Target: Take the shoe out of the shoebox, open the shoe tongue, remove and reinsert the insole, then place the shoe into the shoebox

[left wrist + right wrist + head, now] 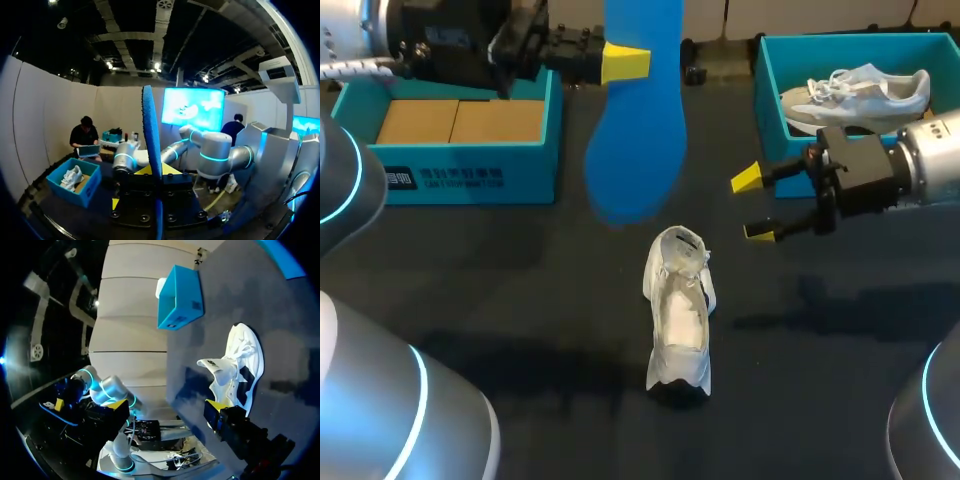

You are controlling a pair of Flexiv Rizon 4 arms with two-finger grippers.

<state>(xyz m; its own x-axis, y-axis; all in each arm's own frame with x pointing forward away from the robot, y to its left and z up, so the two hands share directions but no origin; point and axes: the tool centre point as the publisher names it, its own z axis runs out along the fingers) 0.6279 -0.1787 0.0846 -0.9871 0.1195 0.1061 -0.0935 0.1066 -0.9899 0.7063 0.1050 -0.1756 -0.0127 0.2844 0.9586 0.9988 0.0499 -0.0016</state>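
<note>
A white shoe point(678, 310) lies on the dark table, its tongue pulled open and the inside showing; the right wrist view has the shoe point(241, 365) just ahead of its fingers. A blue insole point(635, 130) hangs high above the table, and my left gripper point(625, 62) is shut on its upper part. In the left wrist view the insole point(150, 125) stands edge-on between the fingers of the left gripper point(154, 172). My right gripper point(753, 205) hovers open to the right of the shoe, holding nothing; its yellow tips in the right wrist view point(167, 407) stand wide apart.
A blue shoebox point(768, 95) at the back right holds a second white shoe point(860, 92). Another blue box point(460, 165) with cardboard inside stands at the back left, seen also as the blue box point(177, 297) beyond the shoe.
</note>
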